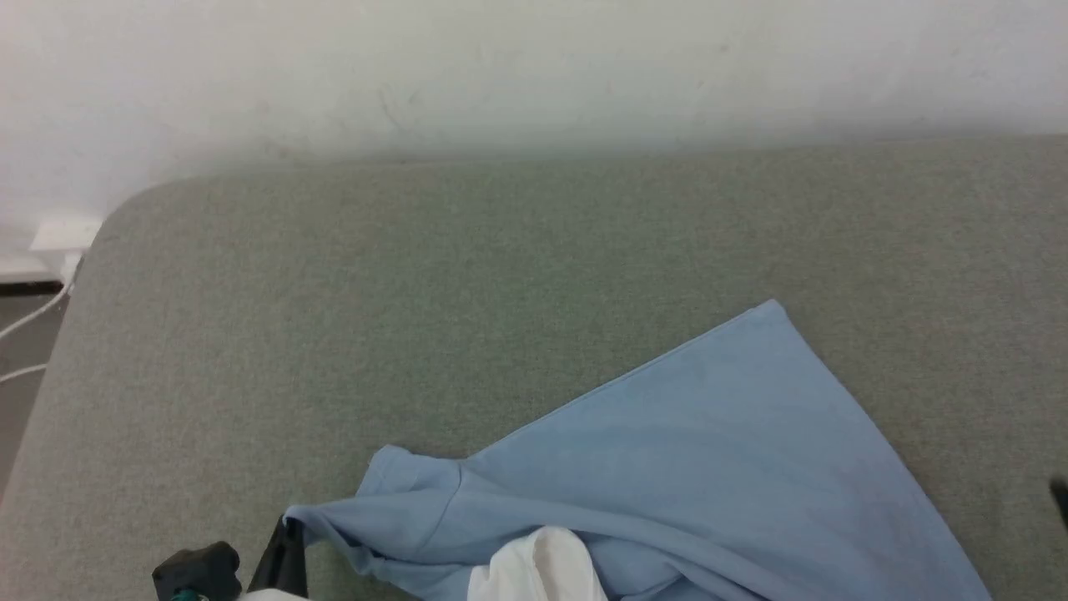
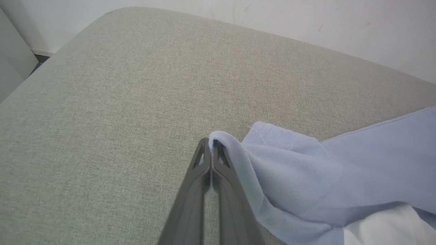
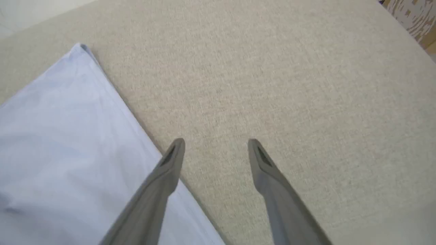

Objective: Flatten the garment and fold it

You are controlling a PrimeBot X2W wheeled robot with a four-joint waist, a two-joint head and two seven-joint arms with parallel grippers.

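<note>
Left gripper [image 2: 211,144] fingers rise from the bottom centre of the left wrist view, pressed together and clenched on a rolled edge of the light blue soft knit garment [image 1: 709,451]. The cloth wraps over the fingertips and trails off to the lower right of that view.

Right gripper [image 3: 216,144] stands released, jaws wide apart and holding nothing. Its left finger overlaps the garment's straight edge in the lower left of the right wrist view; its right finger is over bare upholstery.

Garment condition: one piece, partly spread. In the head view it occupies the lower centre and lower right. A flat triangular panel runs up to a corner right of centre. The lower left portion is bunched into folds, with a seam visible. One white fabric section [image 1: 542,568] shows at the bottom centre.

Count: one garment, two grippers.

Surroundings: the garment lies on a grey-green woven padded surface [image 1: 417,292] with a rounded corner at the upper left. A white scuffed wall [image 1: 534,67] runs along the top. Two white cables [image 1: 33,313] hang at the left edge, beyond the surface.
</note>
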